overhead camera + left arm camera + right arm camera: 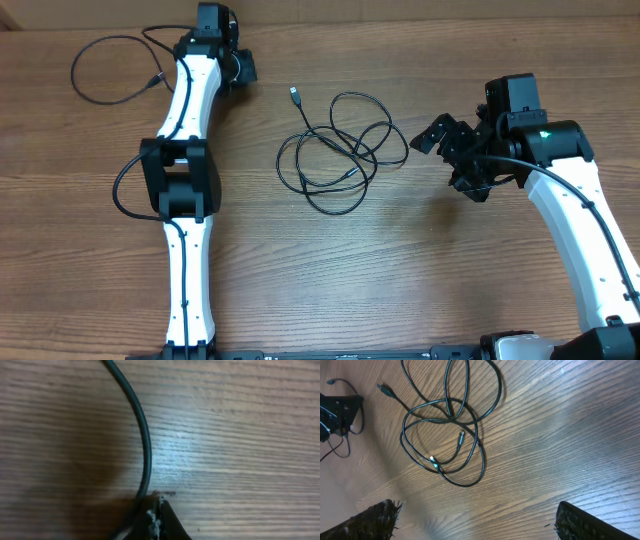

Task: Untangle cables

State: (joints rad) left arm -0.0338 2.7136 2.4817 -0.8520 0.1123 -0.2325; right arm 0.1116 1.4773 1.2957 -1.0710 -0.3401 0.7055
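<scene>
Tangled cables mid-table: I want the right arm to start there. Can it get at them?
Probably yes: the right pincer stands open facing the tangled cables, with only bare table between them.

No legible text, labels, brands or numbers in any view.

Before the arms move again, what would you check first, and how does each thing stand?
1. Right gripper open and empty: ok.
2. Tangle in the right wrist view: ok.
3. Right gripper over the tangle: not ok, it sits beside it.
4. Left gripper shut: ok.
5. Lone cable really pinched by the left gripper: cannot tell.
6. Silver-tipped plug in sight: ok.
</scene>
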